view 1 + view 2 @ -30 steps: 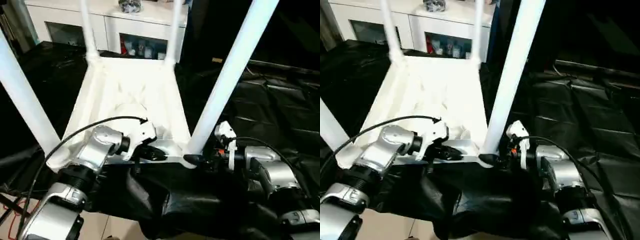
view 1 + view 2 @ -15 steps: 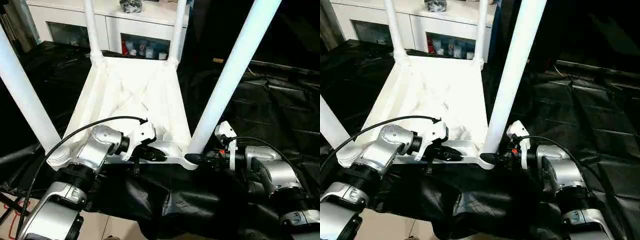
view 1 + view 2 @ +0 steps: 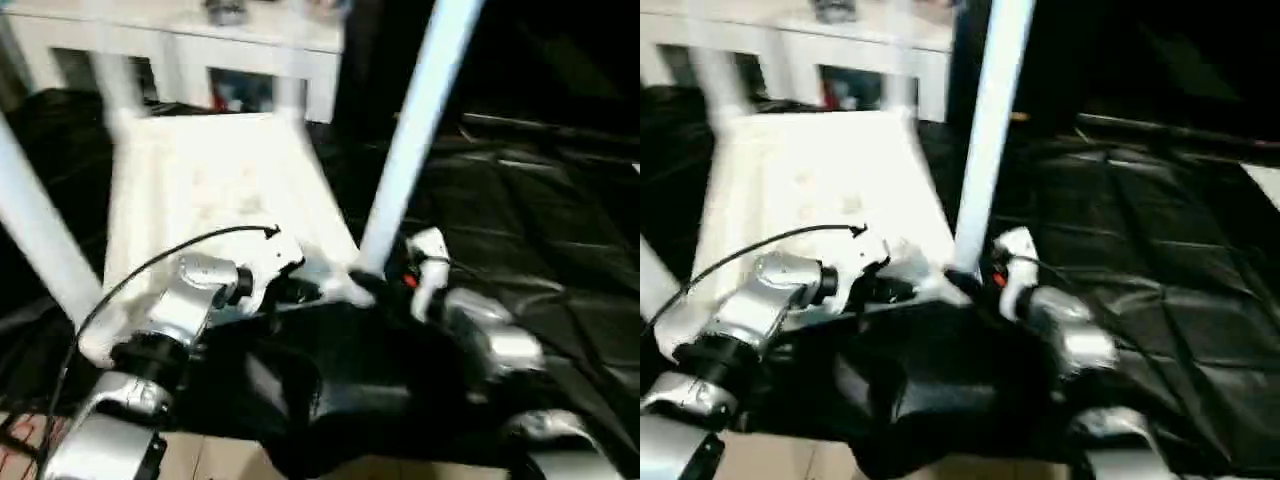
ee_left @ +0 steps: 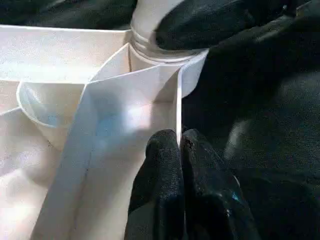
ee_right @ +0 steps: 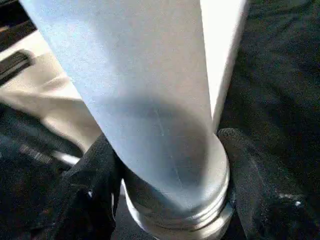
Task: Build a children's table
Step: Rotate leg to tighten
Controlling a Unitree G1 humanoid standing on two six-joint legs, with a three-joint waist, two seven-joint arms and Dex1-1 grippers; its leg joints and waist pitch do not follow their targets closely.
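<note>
Left claw (image 4: 179, 150) is pinching the thin near rim of the table (image 3: 200, 190), its two black fingers (image 4: 160, 170) pressed together on the plastic edge just beside the near right corner socket. Right claw (image 5: 165, 200) is straddling the near right leg (image 3: 415, 130) at its base, one finger (image 5: 95, 190) on each side of the ringed collar and closed against it. Table is lying upside down on the black-draped tabletop (image 3: 540, 220), ribbed underside facing up, legs pointing up. Near left leg (image 3: 35, 235) is standing at the left corner. Two far legs (image 3: 115, 85) are rising at the far corners, blurred. Beyond the table, a white cabinet (image 3: 240, 50) is standing with small items behind its open fronts, too blurred to identify.
</note>
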